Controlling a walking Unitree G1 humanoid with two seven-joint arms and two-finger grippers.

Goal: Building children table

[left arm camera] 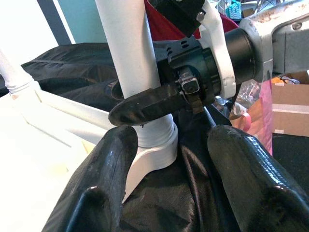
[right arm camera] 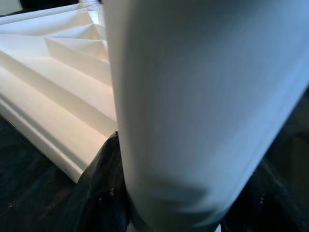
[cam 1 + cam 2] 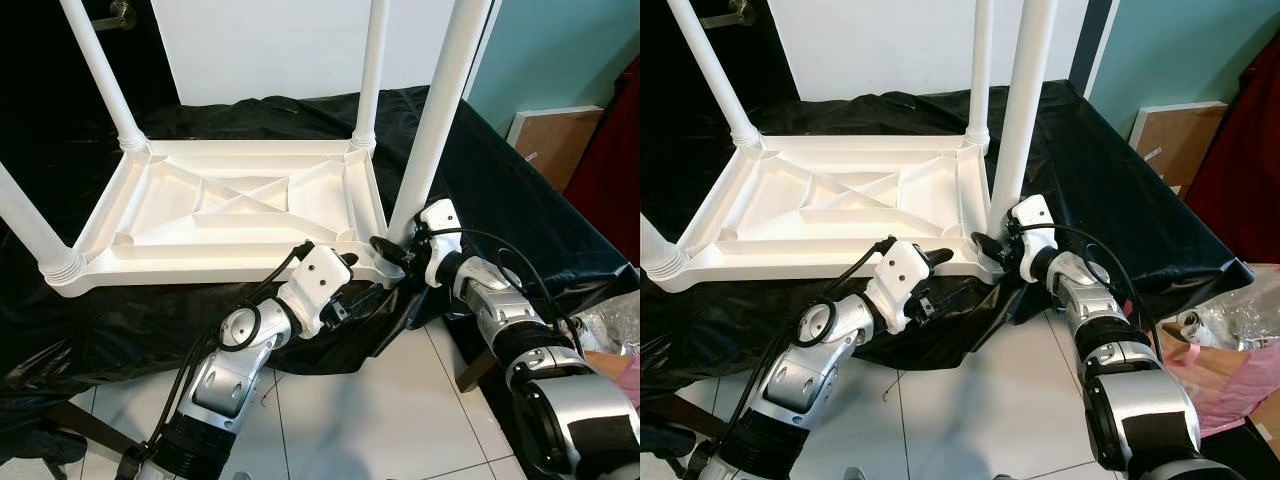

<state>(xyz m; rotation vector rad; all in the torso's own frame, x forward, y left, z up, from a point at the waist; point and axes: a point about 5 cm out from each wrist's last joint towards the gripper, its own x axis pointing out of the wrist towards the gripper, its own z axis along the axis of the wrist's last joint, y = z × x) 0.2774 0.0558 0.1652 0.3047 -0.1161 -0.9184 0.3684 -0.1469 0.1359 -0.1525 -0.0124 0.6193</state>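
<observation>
A white plastic children's table (image 3: 230, 205) lies upside down on a black cloth (image 3: 520, 215), its legs pointing up. My right gripper (image 3: 392, 250) is shut around the base of the near-right leg (image 3: 440, 110), where it meets the corner socket. In the right wrist view that leg (image 2: 203, 96) is close up with a black finger (image 2: 99, 193) beside it. My left gripper (image 3: 940, 282) is open just in front of the table's near edge, a short way left of that corner. In the left wrist view its fingers (image 1: 111, 183) hold nothing and point at the leg (image 1: 130, 58).
The other legs stand at the far corners (image 3: 370, 70) and on the left (image 3: 100, 70). A brown board (image 3: 555, 135) leans against the teal wall at right. Plastic bags (image 3: 1230, 350) lie at the lower right. White tile floor (image 3: 400, 400) lies under my arms.
</observation>
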